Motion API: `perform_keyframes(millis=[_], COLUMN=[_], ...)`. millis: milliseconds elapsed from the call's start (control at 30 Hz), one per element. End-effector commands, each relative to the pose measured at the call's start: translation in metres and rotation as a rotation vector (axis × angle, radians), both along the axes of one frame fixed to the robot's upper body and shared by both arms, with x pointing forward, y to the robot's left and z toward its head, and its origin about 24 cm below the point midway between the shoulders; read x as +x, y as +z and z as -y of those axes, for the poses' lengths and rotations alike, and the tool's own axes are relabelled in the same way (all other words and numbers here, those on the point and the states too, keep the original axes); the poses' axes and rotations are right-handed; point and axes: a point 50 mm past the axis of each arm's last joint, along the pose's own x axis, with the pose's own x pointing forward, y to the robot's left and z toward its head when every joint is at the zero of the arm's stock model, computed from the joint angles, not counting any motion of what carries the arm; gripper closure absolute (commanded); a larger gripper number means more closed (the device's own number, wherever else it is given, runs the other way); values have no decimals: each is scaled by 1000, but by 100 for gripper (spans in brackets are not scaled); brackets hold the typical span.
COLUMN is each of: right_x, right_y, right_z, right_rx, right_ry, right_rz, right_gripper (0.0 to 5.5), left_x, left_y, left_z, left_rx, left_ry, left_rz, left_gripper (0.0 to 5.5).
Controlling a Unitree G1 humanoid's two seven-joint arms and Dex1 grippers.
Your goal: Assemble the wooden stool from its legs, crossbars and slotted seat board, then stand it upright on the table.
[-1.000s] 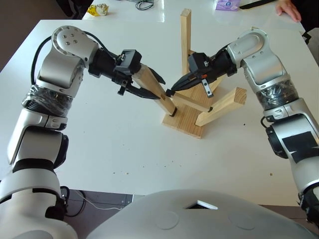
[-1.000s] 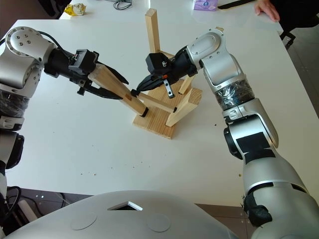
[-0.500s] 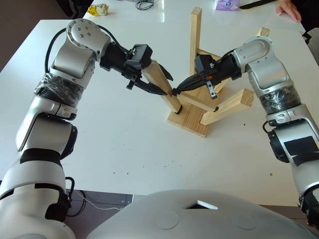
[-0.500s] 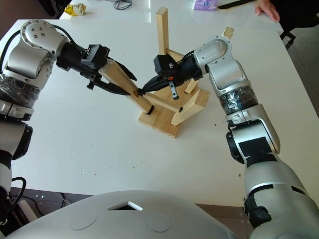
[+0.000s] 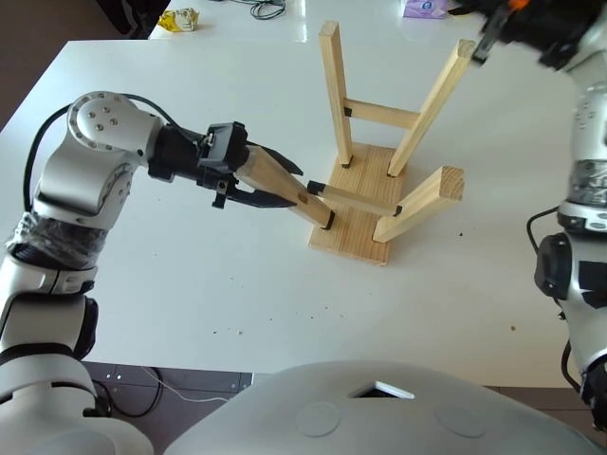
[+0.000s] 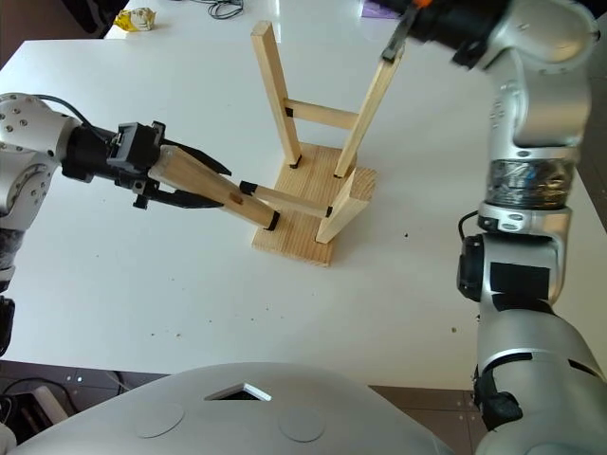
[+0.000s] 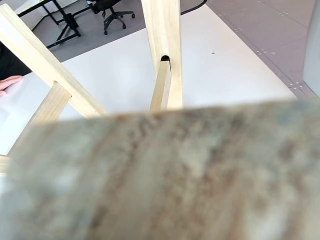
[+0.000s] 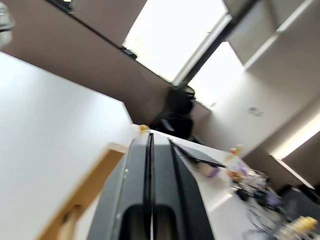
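Carefully: we are clamping slanted pale wooden leg (image 5: 313,204) in left gripper (image 5: 289,187), needing straight push into slotted wooden seat board (image 5: 356,242); right gripper (image 5: 484,45) closed, empty.

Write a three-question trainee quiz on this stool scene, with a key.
1. How many crossbars join the legs?
2. True or false: the seat board lies flat on the table.
3. What is the left gripper shut on? A. a leg B. a crossbar C. the seat board

Key: 1. two; 2. true; 3. A
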Motion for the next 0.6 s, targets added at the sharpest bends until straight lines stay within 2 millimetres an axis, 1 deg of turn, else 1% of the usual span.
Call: perform_keyframes(millis=[33,100,167,233,300,400,467,533,600], right_x=[7,6,5,3,-8,-24,-30,-35,-37], right_y=[4,-14,-42,-72,-98,-135,-153,-164,-170], right_z=[65,83,91,93,94,82,70,54,35], right_rx=[51,41,-7,-88,-111,-81,-71,-71,-61], right_ry=[-419,-505,-549,-569,-588,-580,-559,-500,-407], right_rz=[53,8,-68,-130,-183,-263,-311,-348,-383], right_gripper=[550,550,550,550,550,550,550,550,550], left_x=[-24,-27,-29,-33,-34,-33,-33,-30,-24], left_y=[-38,-32,-25,-18,-10,2,6,7,9], left_z=[-18,-21,-25,-27,-26,-25,-23,-22,-20], left_rx=[168,176,183,191,192,198,203,211,210], left_ry=[95,110,135,143,129,105,88,69,59], left_rz=[-187,-164,-140,-114,-98,-83,-87,-101,-122], left_gripper=[346,346,346,346,346,346,346,346,346])
